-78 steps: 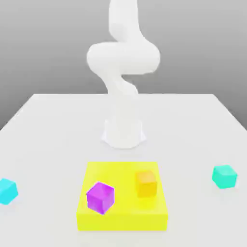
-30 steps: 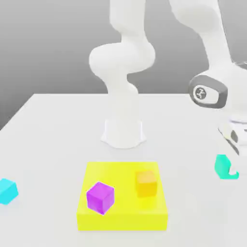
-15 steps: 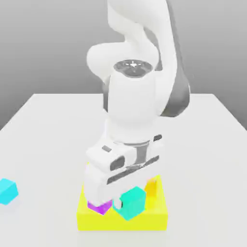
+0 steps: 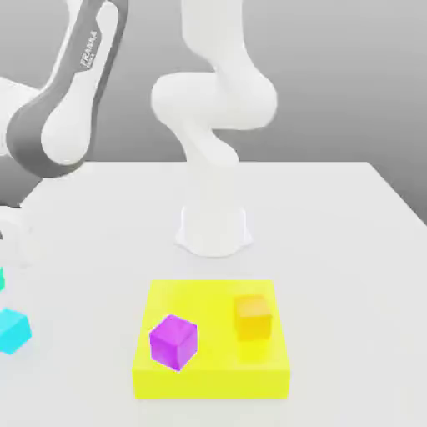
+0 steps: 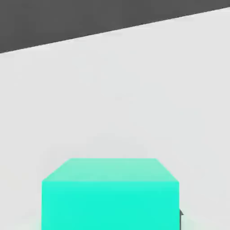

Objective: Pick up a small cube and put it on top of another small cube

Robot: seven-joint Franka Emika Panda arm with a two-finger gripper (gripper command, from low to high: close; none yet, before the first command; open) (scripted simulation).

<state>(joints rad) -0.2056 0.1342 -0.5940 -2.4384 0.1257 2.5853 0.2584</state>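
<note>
Teal-green cube (image 5: 110, 195) sits clamped between the gripper's closed fingers, above the white table (image 5: 134, 90).

Glossy white arm (image 4: 213, 100) with grey joint panels and FRANKA lettering.

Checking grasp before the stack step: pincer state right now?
Pincer: shut on the teal-green cube, carried near the sky-cyan cube.

We see the teal-green cube (image 5: 110, 195) large in the hand view, above the white table. The sky-cyan cube (image 4: 13, 330) sits on the table at the exterior view's near left.
</note>
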